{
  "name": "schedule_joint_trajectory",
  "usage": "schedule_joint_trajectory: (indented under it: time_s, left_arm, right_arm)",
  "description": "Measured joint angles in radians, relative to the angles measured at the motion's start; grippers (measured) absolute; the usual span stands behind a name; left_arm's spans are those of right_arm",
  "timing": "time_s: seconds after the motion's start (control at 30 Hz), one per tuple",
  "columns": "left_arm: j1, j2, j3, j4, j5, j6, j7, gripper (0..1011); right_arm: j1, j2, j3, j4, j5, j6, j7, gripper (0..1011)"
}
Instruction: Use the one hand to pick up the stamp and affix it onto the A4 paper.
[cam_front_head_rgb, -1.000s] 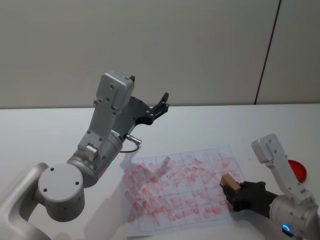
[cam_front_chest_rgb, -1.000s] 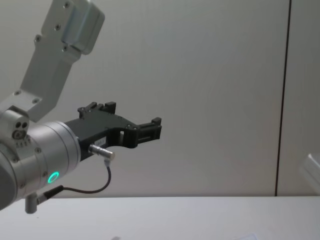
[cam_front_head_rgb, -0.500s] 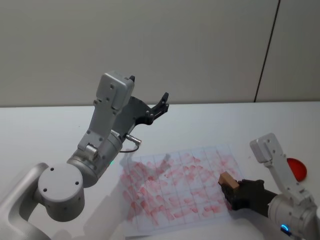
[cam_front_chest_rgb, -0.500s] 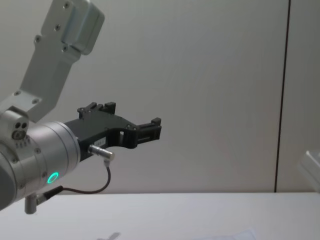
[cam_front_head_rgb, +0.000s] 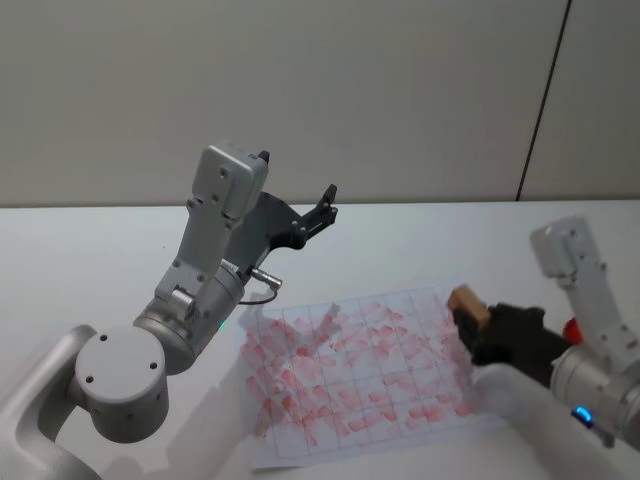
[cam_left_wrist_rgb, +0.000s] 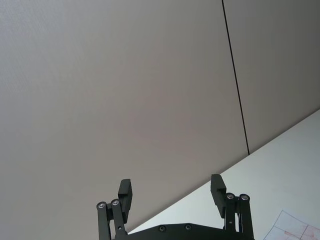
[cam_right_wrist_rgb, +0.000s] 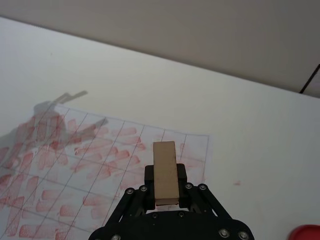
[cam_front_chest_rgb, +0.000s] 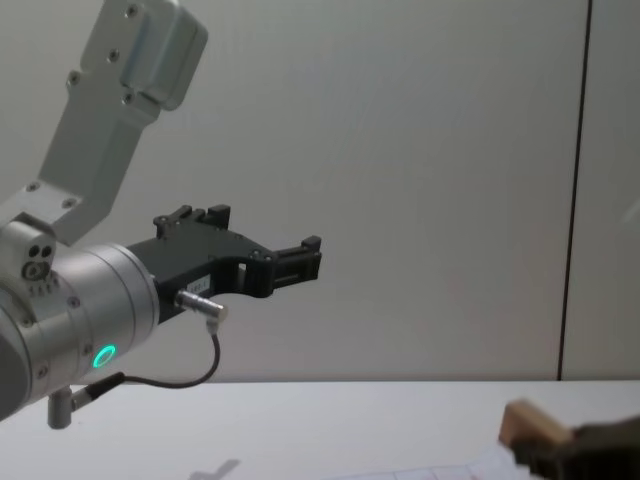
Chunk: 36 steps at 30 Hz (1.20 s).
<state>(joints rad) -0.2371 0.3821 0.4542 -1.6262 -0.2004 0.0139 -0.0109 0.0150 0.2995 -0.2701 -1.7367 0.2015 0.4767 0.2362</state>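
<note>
Frame right: the right gripper (cam_front_head_rgb: 472, 318) clamps the stamp (cam_front_head_rgb: 466, 301) over the A4 paper (cam_front_head_rgb: 350, 385)'s edge, likely needing a flat press next; the left gripper (cam_left_wrist_rgb: 170, 186) idles open, centre-left.

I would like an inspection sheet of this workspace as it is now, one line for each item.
Surface: white table, level.
Job's things: A4 paper lies flat, its grid covered in red prints; stamp is held over the sheet's right part.
Clutter: red round object on the table's right side, partly seen.
Grippers: right claw shut on the stamp; left claw open, raised, idle.
Cables: dark cable loops by the left wrist.
Surroundings: plain wall with one dark vertical seam.
</note>
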Motion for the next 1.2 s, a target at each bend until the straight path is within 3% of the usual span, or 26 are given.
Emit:
schedule_joint_trajectory:
  time_s: [0.63, 1.2]
  left_arm:
    - [0.0, 0.0, 0.0, 0.0, 0.0, 0.0, 0.0, 1001]
    - [0.0, 0.0, 0.0, 0.0, 0.0, 0.0, 0.0, 1001]
  right_arm:
    - [-0.008, 0.041, 0.083, -0.028, 0.094, 0.039, -0.124, 220]
    - [-0.025, 0.066, 0.122, 0.024, 0.124, 0.068, -0.167, 221]
